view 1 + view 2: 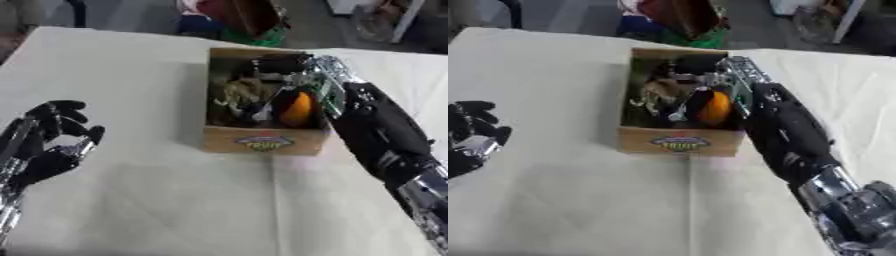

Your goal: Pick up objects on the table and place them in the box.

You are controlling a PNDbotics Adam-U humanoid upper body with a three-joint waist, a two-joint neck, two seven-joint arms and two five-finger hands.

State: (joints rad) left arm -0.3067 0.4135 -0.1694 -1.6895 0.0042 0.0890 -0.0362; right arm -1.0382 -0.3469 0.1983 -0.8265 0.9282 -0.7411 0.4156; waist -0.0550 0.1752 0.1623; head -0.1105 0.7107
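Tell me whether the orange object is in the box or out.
In. The orange object sits below the cardboard box rim, among other items, with the right robot hand reaching inside.

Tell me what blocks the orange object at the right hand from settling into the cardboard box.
Nothing visible does. The right hand is already inside the open cardboard box, with the orange object among the dark items there. Whether the hand grips it is unclear.

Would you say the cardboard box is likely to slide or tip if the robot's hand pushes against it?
The box looks low and wide, so it would probably slide on the white cloth rather than tip. Being cardboard, its walls may flex. The items inside likely steady it somewhat.
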